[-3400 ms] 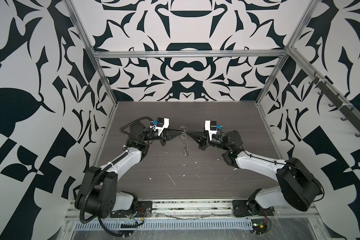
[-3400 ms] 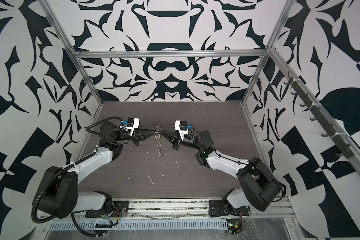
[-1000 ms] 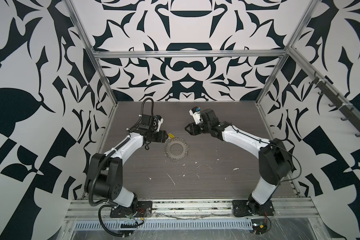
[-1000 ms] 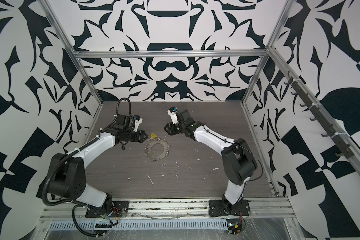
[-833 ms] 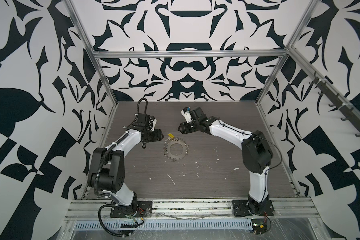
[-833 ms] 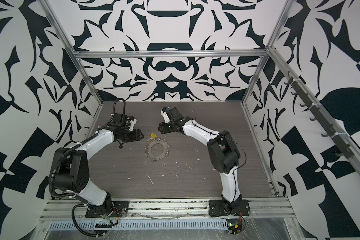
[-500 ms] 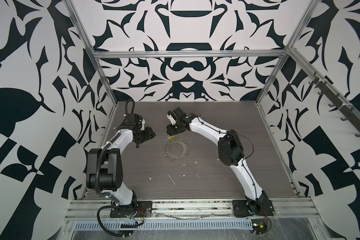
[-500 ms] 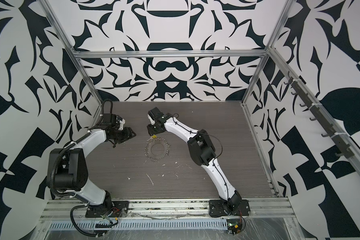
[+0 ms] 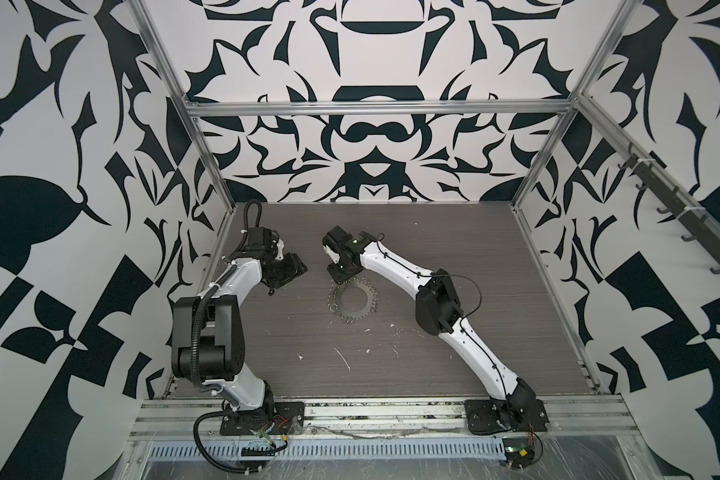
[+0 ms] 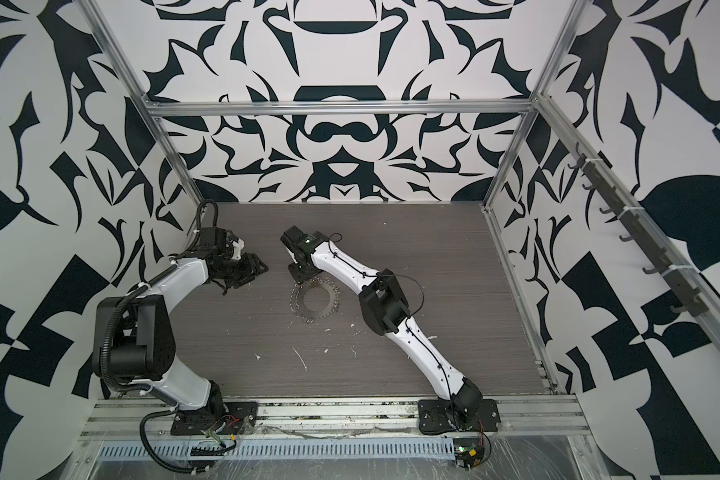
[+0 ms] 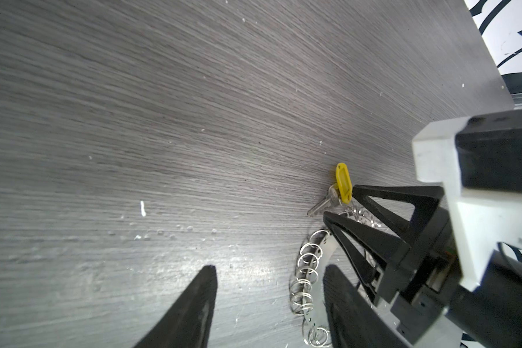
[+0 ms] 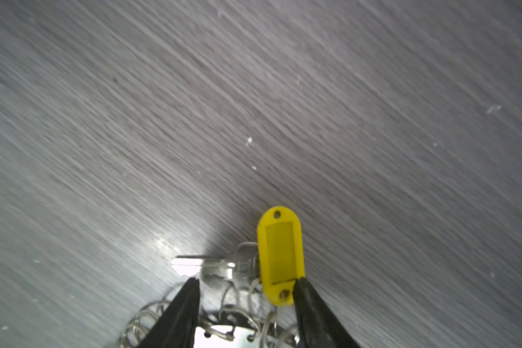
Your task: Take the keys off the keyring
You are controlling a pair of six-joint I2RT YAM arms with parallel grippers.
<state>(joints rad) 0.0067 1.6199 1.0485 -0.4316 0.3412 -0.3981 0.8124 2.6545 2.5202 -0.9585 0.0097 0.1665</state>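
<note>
Since the dark grey wood-grain tabletop (image 9: 433, 353) shows no loose key anywhere, I read the task as barely started: nothing is off yet. Flat grey metal keyring disc (image 9: 371, 306) (image 10: 336, 306) lies flat mid-table in both top views, its rim hung with small silver wire split rings (image 11: 306, 271).

Right gripper (image 12: 246, 281) sits low over the disc's far edge, jaws apart, nothing clamped. They straddle the spot where the key hangs. One fingertip (image 12: 308, 301) is just beside the tag's lower end, maybe touching.

Left gripper (image 11: 268, 269) is off to the left, near the disc but not on it, jaws apart and empty.

Small silver metal key (image 12: 217, 266) lies flat on the table just beyond the disc rim, beside its yellow plastic oval tag (image 12: 281, 256). Both seem to share one small ring. That ring's link to the disc is half hidden by the fingers, so it's probably attached but I can't confirm. The top views hide the key under the right gripper.

Left to do: grip the key or tag, pin the disc, work the ring off. Only one key is visible.
</note>
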